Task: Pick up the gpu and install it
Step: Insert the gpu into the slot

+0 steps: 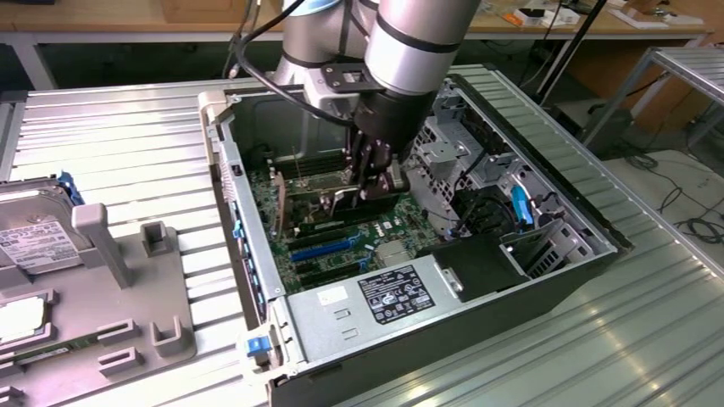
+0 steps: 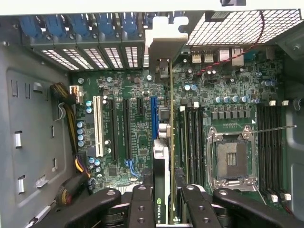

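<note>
A robotics lab or workshop is indicated; an industrial robot arm [image 1: 413, 42] is seen over a ribbed metal table [image 1: 633, 339], on which an opened computer case [image 1: 543, 288] is laid with its motherboard [image 2: 123, 95] exposed; a grey parts fixture [image 1: 136, 280] with a hard drive [image 1: 34, 242] is set beside it; a wooden workbench [image 1: 114, 21] and loose floor cables [image 1: 690, 225] are seen behind.

Slim gpu [image 2: 160, 156] edge-on, upright above the motherboard [image 2: 128, 95], silver bracket at one end
</note>
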You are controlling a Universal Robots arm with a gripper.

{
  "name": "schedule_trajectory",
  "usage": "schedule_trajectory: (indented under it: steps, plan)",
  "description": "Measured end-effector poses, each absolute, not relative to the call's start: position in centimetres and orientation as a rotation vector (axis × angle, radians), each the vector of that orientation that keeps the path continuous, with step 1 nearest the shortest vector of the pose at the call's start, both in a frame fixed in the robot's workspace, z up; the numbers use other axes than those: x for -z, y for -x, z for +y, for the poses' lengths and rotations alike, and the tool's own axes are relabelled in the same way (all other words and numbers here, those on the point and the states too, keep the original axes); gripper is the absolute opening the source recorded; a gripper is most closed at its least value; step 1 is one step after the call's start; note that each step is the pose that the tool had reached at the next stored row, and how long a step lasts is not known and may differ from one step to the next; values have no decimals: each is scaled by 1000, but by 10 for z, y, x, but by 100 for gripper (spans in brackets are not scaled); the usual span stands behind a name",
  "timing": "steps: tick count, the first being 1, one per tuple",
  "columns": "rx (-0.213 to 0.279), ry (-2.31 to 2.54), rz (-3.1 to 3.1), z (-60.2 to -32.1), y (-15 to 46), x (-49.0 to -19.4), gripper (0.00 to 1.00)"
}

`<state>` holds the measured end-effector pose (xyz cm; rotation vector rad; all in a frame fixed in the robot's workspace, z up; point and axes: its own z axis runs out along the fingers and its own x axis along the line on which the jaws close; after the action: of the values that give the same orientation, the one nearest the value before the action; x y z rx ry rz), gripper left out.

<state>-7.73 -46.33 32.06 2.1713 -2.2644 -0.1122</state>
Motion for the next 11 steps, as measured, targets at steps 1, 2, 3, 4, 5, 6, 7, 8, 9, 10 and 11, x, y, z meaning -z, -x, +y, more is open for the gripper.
schedule_trajectory:
  steps: [1, 2, 3, 4, 5, 6, 7, 8, 9, 10, 11]
  plan:
    - [112, -2171, -2264, -463, 77, -320, 27]
    - [112, -2171, -2264, -463, 77, -319, 27]
    - [112, -2171, -2264, -463, 77, -318, 27]
    - [112, -2171, -2264, -463, 77, -317, 27]
    - [112, -2171, -2264, -463, 77, -316, 27]
    - [112, -2171, -2264, -463, 77, -315, 27]
    - [112, -2171, -2264, -463, 77, -312, 27]
    - [112, -2171, -2264, -463, 77, -311, 27]
    - [112, -2172, -2264, -463, 78, -310, 27]
    - [112, -2173, -2263, -463, 78, -309, 27]
    - [112, -2173, -2262, -463, 78, -308, 27]
